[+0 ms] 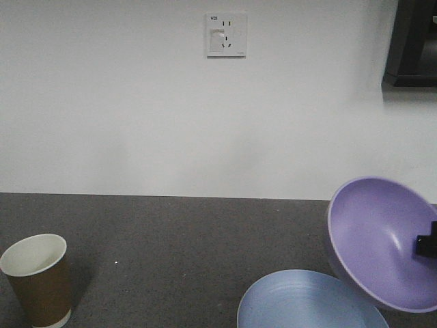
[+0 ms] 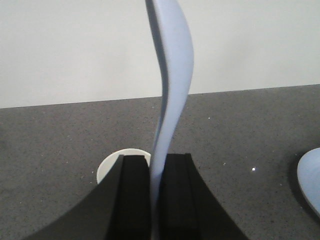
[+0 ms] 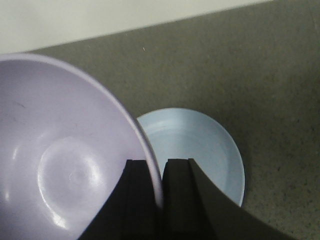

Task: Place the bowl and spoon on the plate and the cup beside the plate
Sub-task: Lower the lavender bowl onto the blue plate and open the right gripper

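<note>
In the left wrist view my left gripper (image 2: 155, 159) is shut on the handle of the pale blue spoon (image 2: 174, 75), which stands up edge-on above the jaws. The brown paper cup (image 1: 35, 280) stands upright at the front left, its white rim (image 2: 111, 166) showing just beneath my left fingers. My right gripper (image 3: 158, 164) is shut on the rim of the lavender bowl (image 3: 65, 160). The bowl (image 1: 382, 242) hangs tilted in the air, just above and to the right of the pale blue plate (image 1: 307, 304). The plate (image 3: 202, 145) lies flat on the dark counter.
The dark speckled counter (image 1: 177, 239) runs back to a white wall with a socket (image 1: 226, 34). A dark box (image 1: 413, 41) hangs at the upper right. An edge of the plate (image 2: 311, 182) shows at the right of the left wrist view.
</note>
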### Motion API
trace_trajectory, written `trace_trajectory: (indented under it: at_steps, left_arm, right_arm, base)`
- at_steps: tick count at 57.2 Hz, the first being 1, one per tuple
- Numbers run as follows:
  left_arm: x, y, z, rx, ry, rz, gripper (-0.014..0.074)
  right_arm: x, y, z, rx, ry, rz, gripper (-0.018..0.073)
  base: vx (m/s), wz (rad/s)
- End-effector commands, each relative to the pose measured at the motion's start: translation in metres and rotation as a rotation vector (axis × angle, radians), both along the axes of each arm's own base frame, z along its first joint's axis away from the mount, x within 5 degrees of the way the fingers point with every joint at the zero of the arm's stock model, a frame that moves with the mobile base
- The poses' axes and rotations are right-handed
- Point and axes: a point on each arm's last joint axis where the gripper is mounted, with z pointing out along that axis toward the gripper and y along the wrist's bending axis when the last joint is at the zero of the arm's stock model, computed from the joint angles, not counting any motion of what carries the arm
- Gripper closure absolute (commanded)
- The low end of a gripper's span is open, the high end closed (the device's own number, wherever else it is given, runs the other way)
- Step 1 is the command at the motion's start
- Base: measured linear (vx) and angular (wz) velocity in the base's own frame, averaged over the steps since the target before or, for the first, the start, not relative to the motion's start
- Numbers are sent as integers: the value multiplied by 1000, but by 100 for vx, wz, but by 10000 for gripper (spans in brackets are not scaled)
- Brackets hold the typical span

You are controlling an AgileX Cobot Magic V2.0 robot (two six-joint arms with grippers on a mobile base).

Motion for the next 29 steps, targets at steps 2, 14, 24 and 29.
trace_trajectory:
  at_steps: [2,14,24,29]
  left_arm:
    - [6,-2,11,-51,-75,1,596]
    - [14,-3,8,-50,-51,0,596]
    - [14,-3,8,-50,-50,0,596]
    - [14,-3,8,-50,-48,0,596]
  right_arm:
    - [26,-3,-10,26,46,-10,568]
    - [60,-2,-49,-9,209,32,568]
    - [81,19,-61,-119,245,80,568]
    - [92,24,-63,-151,265,69,568]
  base:
    - [0,0]
    - [0,0]
    - [0,0]
    - [0,0]
